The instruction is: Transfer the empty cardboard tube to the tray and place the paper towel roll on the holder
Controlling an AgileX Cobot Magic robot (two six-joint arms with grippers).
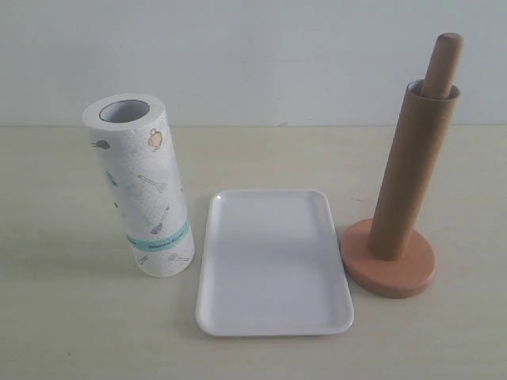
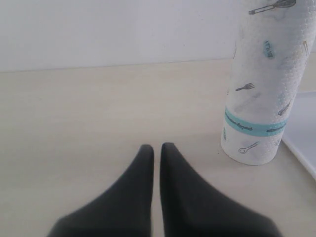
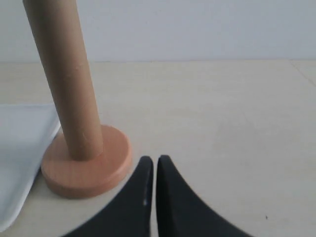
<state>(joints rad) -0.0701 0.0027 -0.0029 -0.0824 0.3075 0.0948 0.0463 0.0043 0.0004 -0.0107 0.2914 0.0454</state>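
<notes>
Right wrist view: my right claw (image 3: 153, 159) pressed together, empty, just beside round wooden holder (image 3: 91, 173) base. Slim brown cardboard tube (image 3: 69, 84) sleeved over pole, long axis vertical. Right arm nearer; I judge straight-up lift needed. Left claw (image 2: 157, 146) likewise closed, empty, near printed white paper towel roll (image 2: 261, 98).

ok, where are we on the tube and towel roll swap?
Nothing done yet. The empty cardboard tube sits over the pole of the holder, the tray is bare, and the paper towel roll stands beside it on the table. Nothing in hand: left hand and right hand are shut, empty. Left: tube to tray, roll onto holder.
</notes>
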